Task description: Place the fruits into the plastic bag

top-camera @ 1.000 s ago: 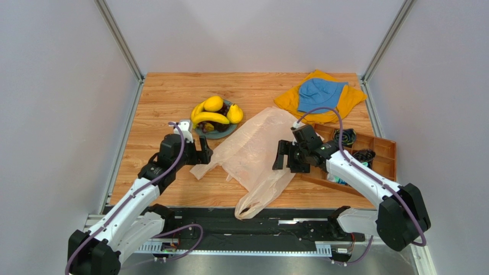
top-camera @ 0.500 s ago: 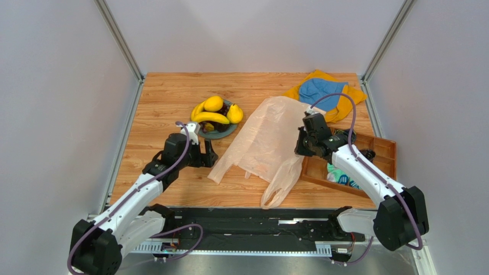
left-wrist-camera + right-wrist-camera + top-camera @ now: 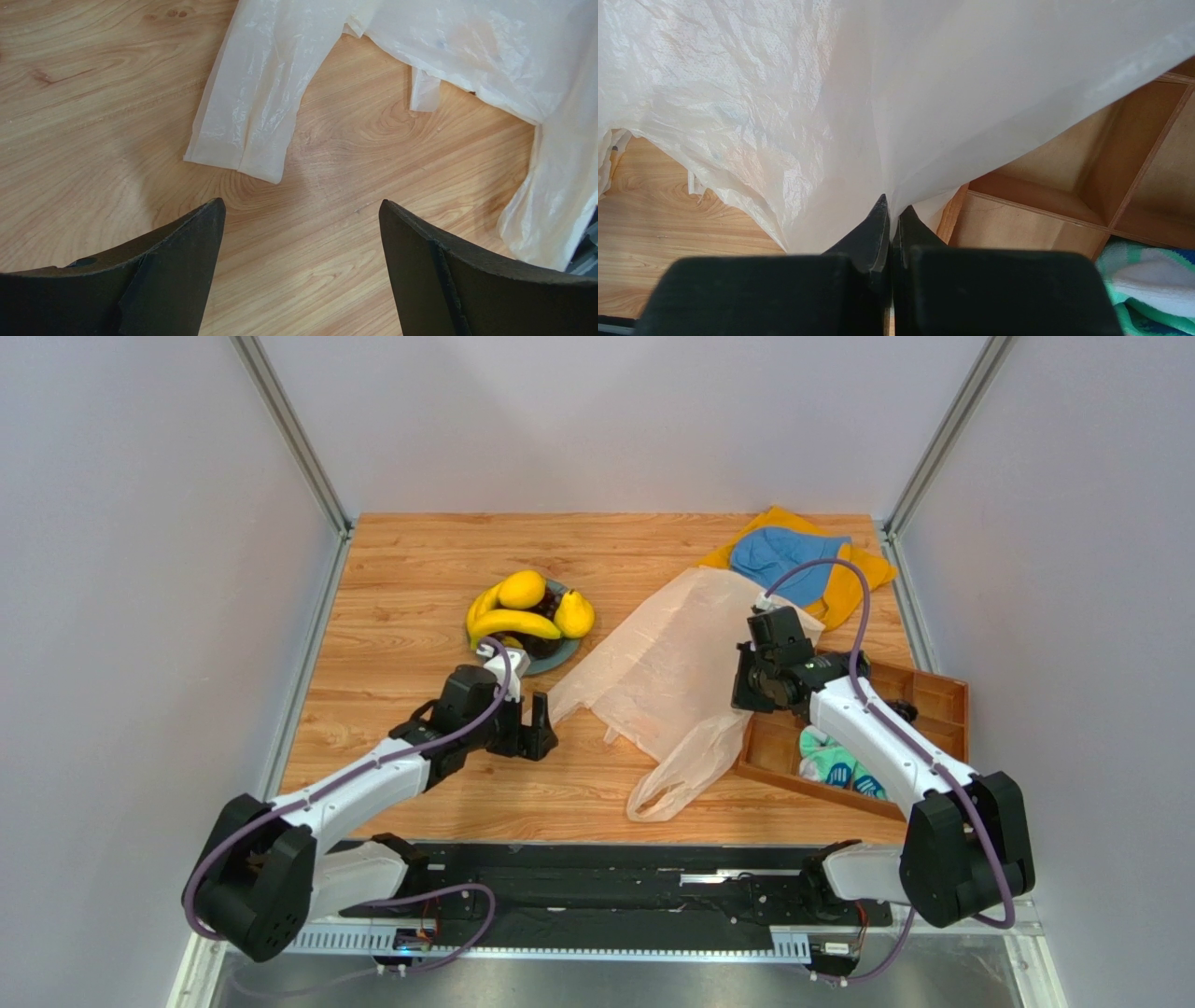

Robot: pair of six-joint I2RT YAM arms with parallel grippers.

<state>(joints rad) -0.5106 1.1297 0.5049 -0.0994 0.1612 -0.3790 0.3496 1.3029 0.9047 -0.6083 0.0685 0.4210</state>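
The fruits (image 3: 522,611), yellow bananas and roundish yellow ones over dark ones, sit piled on a grey-blue plate (image 3: 558,655) at the back left. The pale peach plastic bag (image 3: 671,665) lies spread mid-table, one handle loop (image 3: 673,781) trailing toward the front. My right gripper (image 3: 753,679) is shut on the bag's right edge (image 3: 892,175), lifting the film beside the wooden tray. My left gripper (image 3: 537,730) hovers open just left of the bag's near corner (image 3: 242,143), nothing between its fingers (image 3: 179,259).
A wooden compartment tray (image 3: 926,703) holding small items stands at the right, partly under the bag's edge (image 3: 1046,189). An orange cloth with a blue cloth (image 3: 793,560) on it lies at the back right. Grey walls enclose the table.
My right gripper shut on the bag and pulled it to the right and back. My left gripper followed rightward toward the bag's near corner.
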